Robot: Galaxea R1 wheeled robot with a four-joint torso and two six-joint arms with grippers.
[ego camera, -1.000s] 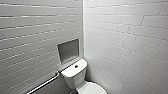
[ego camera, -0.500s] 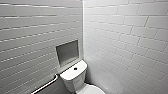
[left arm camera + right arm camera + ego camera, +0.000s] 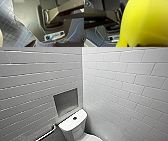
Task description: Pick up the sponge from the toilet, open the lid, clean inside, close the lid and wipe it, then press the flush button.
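Observation:
The white toilet stands in the corner of the tiled walls, low in the head view. Its boxy tank has a round flush button on the flat top. Only the back end of the lid shows at the picture's lower edge. The bright yellow sponge looms very close in the right wrist view, and my right gripper is shut on it. My left gripper is open, with nothing seen in it, above the robot's own base and the floor.
A square niche is set in the left wall above the tank. Beside the toilet a metal grab bar runs along that wall. Blue-grey small-tiled floor and a thin blue cable lie below the left wrist.
The whole head picture has shifted slightly, so the toilet sits a little lower in it; the camera moved, not the toilet.

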